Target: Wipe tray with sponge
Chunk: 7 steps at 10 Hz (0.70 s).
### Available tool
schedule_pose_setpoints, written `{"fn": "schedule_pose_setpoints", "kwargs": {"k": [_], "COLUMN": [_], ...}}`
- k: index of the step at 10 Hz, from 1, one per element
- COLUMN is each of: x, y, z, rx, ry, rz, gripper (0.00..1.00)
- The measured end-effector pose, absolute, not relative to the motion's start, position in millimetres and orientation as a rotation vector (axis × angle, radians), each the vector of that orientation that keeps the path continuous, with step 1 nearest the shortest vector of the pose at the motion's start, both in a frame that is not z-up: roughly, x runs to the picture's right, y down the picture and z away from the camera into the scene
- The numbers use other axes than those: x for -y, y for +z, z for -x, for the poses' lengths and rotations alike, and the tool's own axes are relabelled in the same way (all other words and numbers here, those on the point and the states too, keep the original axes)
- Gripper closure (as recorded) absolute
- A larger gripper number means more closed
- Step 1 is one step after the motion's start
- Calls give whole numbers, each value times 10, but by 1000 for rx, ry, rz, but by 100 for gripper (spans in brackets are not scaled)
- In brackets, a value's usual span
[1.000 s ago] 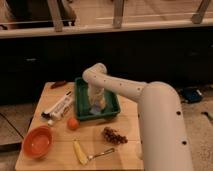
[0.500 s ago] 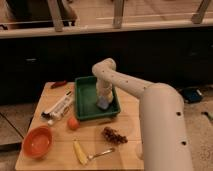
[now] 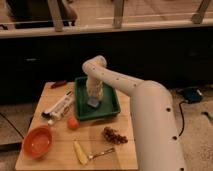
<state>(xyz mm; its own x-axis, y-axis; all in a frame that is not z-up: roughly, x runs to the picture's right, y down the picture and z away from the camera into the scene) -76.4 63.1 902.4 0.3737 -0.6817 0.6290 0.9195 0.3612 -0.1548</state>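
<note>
The dark green tray [image 3: 112, 107] lies at the back middle of the wooden table. My white arm comes in from the lower right, bends at an elbow above the tray and points down into it. My gripper [image 3: 94, 99] is inside the tray, left of its middle, shut on the small pale blue-grey sponge [image 3: 94, 104]. The sponge rests against the tray floor.
The wooden table [image 3: 60, 161] also holds an orange bowl [image 3: 37, 141] at the front left, a white-and-black tube [image 3: 59, 107] left of the tray, a small orange fruit [image 3: 73, 123], a dark grape cluster [image 3: 114, 135], a yellow piece [image 3: 80, 151] and a spoon [image 3: 102, 152]. A dark wall stands behind.
My gripper with the sponge slid right across the tray floor, then back to the left part of the tray. The other objects have not moved.
</note>
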Motion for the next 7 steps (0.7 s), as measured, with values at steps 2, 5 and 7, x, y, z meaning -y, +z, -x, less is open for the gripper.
{"fn": "schedule_pose_setpoints", "kwargs": {"k": [2,5,7], "x": [-857,-1027,-958], "y": [8833,8781,8903], "z": [742,390,34], "rx": [537,522,477], "ry": [-1098,-1049,-996], "rz": [549,579,597], "gripper": [100,100,100]}}
